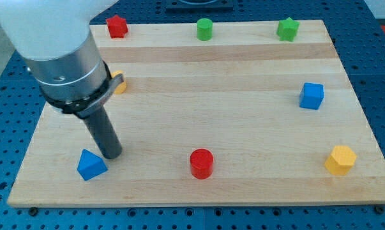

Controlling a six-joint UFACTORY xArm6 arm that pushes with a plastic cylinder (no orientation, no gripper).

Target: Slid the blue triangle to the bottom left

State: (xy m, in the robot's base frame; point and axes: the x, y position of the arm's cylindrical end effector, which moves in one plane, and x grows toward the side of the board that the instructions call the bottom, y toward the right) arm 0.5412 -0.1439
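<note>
The blue triangle (91,165) lies near the bottom left corner of the wooden board (198,70). My tip (112,154) rests on the board just to the right of and slightly above the triangle, touching or almost touching its upper right edge. The dark rod rises from there up to the grey and white arm at the view's top left.
A red cylinder (202,163) stands at bottom centre. A yellow hexagon block (340,160) is at bottom right and a blue cube (311,96) at the right. A red star (117,27), green cylinder (205,29) and green star (287,29) line the top edge. A yellow block (120,83) is partly hidden behind the arm.
</note>
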